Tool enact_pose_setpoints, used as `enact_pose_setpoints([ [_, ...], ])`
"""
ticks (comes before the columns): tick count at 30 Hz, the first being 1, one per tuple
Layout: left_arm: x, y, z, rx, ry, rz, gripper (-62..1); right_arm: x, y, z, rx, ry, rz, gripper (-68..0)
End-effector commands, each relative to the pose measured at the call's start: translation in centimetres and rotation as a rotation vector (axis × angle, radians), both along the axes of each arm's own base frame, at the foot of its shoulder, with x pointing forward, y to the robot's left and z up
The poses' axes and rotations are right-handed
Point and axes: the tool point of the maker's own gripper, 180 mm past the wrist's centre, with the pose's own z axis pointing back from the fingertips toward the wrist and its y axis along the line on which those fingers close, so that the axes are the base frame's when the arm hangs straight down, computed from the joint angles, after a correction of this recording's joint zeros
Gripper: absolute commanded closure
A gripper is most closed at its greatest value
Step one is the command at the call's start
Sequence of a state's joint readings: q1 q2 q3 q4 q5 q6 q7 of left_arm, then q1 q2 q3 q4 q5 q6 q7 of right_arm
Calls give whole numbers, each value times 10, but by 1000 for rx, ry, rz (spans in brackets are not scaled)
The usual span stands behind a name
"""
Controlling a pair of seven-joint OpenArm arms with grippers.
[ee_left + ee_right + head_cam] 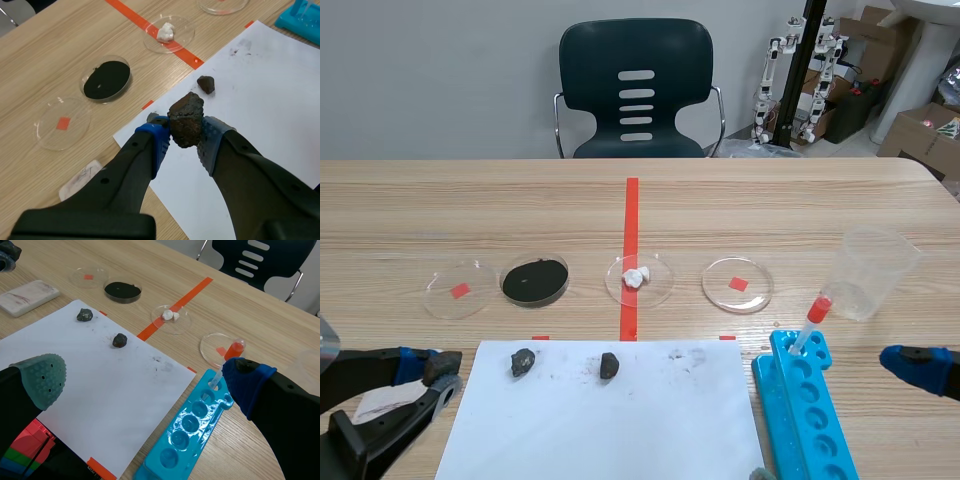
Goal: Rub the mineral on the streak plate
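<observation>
Left end effector (185, 140) pinches the mineral (186, 117). The next move should press it onto the streak plate (27, 297), near left. Right end effector (145, 380) idles, spread.

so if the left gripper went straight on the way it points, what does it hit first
Probably the white paper, near its corner, since the left gripper, shut on the brown mineral, tilts down at it. The dark rock lies further along; depth is unclear.

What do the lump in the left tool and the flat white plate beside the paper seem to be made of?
Lump, held in the left tool: probably rock; rough, dull, brown-black, grainy. Plate: perhaps unglazed ceramic; matt white slab with faint reddish smears, but plastic is possible.
</observation>
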State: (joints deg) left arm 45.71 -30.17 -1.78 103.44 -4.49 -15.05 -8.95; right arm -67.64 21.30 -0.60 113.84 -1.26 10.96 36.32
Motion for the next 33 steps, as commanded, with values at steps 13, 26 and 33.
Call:
enact_pose_setpoints([
  [13, 4, -4, 8, -19, -25, -4, -70, 3, 1, 8, 14, -26, -1, -679],
  [26, 7, -4, 9, -15, -34, -2, -70, 3, 1, 8, 14, -26, -1, -679],
  [33, 16, 0, 9, -7, -23, 23, -70, 3, 1, 8, 14, -26, -1, -679],
])
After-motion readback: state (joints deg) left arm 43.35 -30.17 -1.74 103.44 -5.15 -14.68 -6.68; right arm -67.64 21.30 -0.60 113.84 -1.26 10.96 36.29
